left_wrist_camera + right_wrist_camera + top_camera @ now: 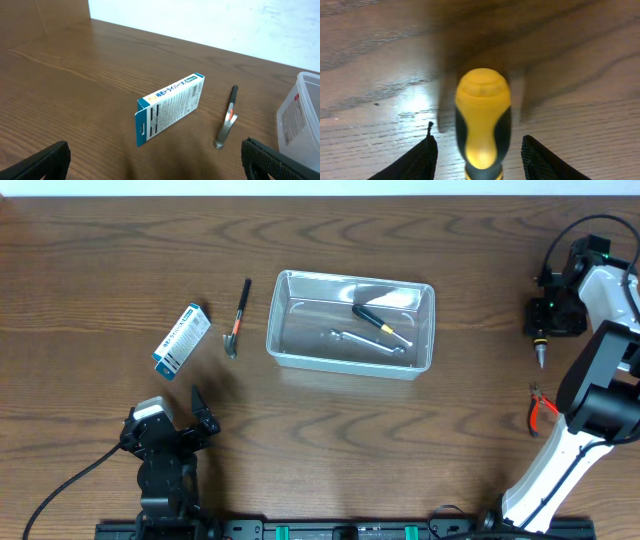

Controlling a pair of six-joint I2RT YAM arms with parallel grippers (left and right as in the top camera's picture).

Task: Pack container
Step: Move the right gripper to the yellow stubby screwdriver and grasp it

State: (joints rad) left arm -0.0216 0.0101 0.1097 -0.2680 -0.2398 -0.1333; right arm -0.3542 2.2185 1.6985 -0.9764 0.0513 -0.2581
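The box (170,107) ahead of my spread left fingers (45,160) carries Japanese print; the container (302,117) sits farther right. My right fingers (415,160) point down, spread either side of a yellow screwdriver handle (482,120), not touching.

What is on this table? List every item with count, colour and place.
container: one, clear greyish, centre of the table
screwdriver: one, black and yellow handle, inside the container, far right part
wrench: one, silver, inside the container, on the near side of that screwdriver
hammer: one, black handle and metal head, just left of the container
box: one, blue and white, left of the hammer
second screwdriver: one, yellow and black handle, far right
pliers: one, red handles, right side, nearer than the second screwdriver
table: one, brown wood
left gripper: open, empty, near left
right gripper: open, fingers either side of the second screwdriver's handle
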